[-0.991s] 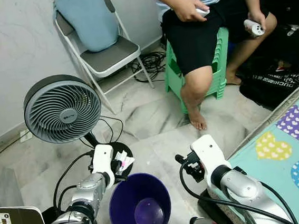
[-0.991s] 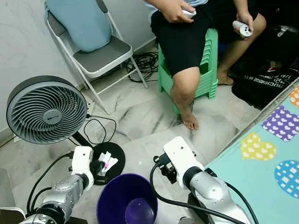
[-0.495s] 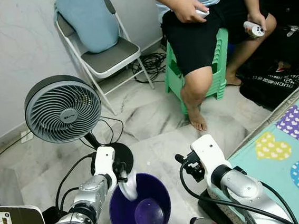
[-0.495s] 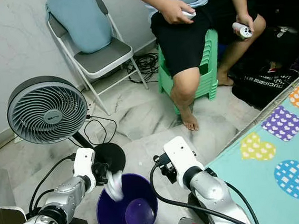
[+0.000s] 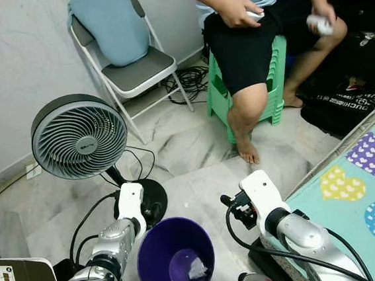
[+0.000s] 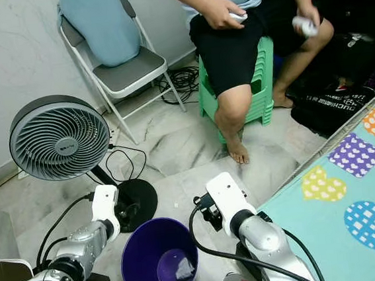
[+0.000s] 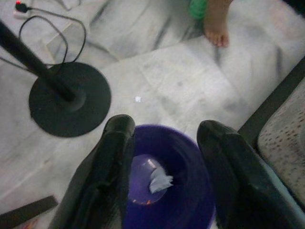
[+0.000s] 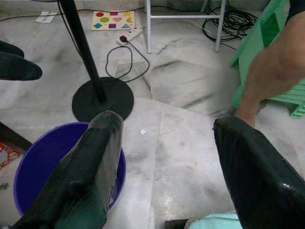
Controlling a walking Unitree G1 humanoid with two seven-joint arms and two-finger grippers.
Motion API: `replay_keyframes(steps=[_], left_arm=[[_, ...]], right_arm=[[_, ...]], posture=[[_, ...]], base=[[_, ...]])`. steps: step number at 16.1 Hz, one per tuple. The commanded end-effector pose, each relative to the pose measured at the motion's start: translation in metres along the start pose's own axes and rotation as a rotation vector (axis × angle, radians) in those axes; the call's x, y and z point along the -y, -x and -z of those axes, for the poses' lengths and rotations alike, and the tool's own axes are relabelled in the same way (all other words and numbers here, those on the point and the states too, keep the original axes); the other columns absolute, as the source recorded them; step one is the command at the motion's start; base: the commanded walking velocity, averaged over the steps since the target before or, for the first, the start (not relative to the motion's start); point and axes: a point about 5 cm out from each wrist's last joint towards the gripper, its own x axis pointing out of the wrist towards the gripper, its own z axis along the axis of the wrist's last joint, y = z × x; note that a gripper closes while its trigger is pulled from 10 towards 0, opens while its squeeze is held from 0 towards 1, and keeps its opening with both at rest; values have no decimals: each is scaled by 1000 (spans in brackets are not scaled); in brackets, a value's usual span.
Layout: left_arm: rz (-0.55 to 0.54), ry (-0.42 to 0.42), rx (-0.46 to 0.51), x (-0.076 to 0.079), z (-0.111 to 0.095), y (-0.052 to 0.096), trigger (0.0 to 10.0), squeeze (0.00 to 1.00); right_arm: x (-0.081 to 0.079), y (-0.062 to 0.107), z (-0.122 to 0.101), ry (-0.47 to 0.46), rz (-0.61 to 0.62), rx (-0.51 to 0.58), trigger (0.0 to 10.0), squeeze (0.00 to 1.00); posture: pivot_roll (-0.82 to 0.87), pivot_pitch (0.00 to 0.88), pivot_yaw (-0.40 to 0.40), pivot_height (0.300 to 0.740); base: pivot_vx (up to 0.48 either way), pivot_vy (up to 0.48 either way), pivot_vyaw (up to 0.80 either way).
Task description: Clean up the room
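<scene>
Paper, crumpled and white (image 5: 197, 268), lies at the bottom of the purple bin (image 5: 146, 264), a little toward 3 o'clock from the middle of the bin floor. It looks very light and soft, so I judge it would squash under any grip and could be taken anywhere on its body. The bin itself seems to be thin, stiff plastic, and the rim is probably the best place to take hold of it.

The left gripper (image 7: 164, 131) hangs just above the bin's rim at about 10 o'clock, its two black fingers spread apart and holding nothing. The right gripper (image 8: 167, 129) waits at about 1 to 2 o'clock of the bin, also spread wide and empty.

A small white speck (image 8: 142, 131) rests on the marble floor (image 5: 195, 146) between the bin and the round base of the fan (image 5: 79, 135); it is too small to say what it is. Some reddish bits at the bin's bottom are also unclear. A person (image 5: 244, 35) sits on a green stool (image 5: 276, 79) at 1 o'clock, cut off above the chest.
</scene>
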Motion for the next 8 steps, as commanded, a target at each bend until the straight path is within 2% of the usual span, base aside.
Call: replay_keyframes(steps=[1,3,4,5,7,8], left_arm=[[35,19,81,-6,-20,1,10000,1000],[76,32,143,-7,-32,2,10000,1000],[132,21,246,-11,-48,8,10000,1000],[148,10,284,-11,-52,12,10000,1000],[154,-1,343,-12,-57,20,10000,1000],[153,-31,418,-9,-61,32,10000,1000]], right_arm=[[3,-5,-5,-25,20,31,10000,0],[7,-10,-10,-59,47,53,10000,0],[15,-18,-22,-157,121,118,10000,0],[19,-20,-25,-187,141,142,10000,0],[24,-22,-29,-205,159,171,10000,0],[30,-22,-33,-196,188,198,10000,0]], posture=[[-362,70,132,740],[-350,56,135,740],[-325,23,139,740],[-318,11,137,740],[-307,0,133,740],[-300,0,125,740]], base=[[0,0,0],[0,0,0],[0,0,0],[0,0,0],[0,0,0],[0,0,0]])
